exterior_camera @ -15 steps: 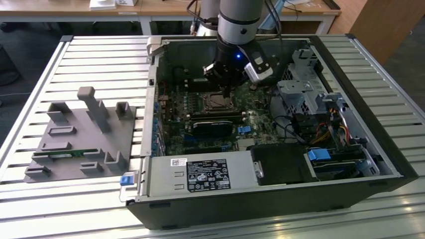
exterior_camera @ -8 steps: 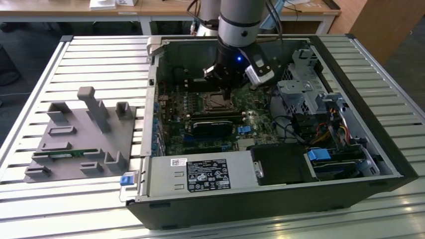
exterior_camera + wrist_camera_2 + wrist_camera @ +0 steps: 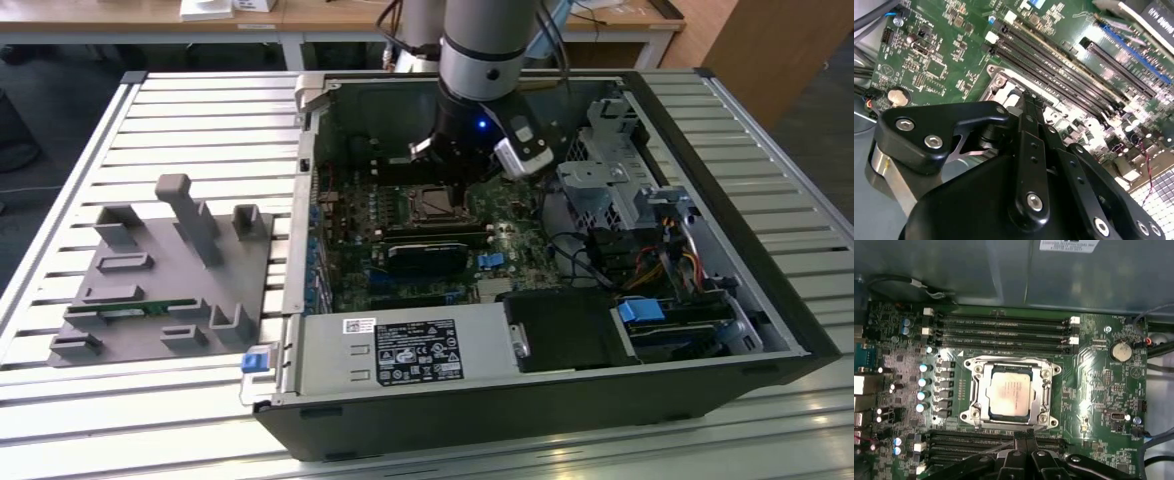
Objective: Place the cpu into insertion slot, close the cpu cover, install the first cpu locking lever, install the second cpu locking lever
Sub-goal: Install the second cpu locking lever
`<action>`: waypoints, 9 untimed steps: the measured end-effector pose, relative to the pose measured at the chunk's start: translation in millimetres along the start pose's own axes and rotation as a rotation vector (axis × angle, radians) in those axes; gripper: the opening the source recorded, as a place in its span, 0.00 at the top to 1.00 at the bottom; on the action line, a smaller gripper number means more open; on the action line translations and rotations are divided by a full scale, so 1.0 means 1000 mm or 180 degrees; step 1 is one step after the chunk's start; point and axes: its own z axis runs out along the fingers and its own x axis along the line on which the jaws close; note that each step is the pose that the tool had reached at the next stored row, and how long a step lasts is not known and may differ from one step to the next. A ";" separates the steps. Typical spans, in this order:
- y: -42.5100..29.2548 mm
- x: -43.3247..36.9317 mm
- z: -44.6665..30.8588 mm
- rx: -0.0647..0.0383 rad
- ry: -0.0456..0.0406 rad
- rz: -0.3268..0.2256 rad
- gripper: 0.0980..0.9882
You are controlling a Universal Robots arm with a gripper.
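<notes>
Silver cpu sits under cpu cover.

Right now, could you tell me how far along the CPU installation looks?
Done: the cpu sits in the insertion slot, and the cpu cover looks closed flat around it in the first wrist view. In hand: the gripper hovers at the socket's edge, holding nothing that can be seen. Left: I cannot tell whether either locking lever is latched, so both remain to be confirmed.
</notes>
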 end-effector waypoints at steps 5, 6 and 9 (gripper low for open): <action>-0.0031 0.0030 0.0033 0.0000 0.0002 0.0000 0.99; -0.0032 0.0054 0.0040 0.0000 0.0002 -0.0001 0.99; -0.0035 0.0187 0.0059 0.0000 0.0002 0.0000 0.99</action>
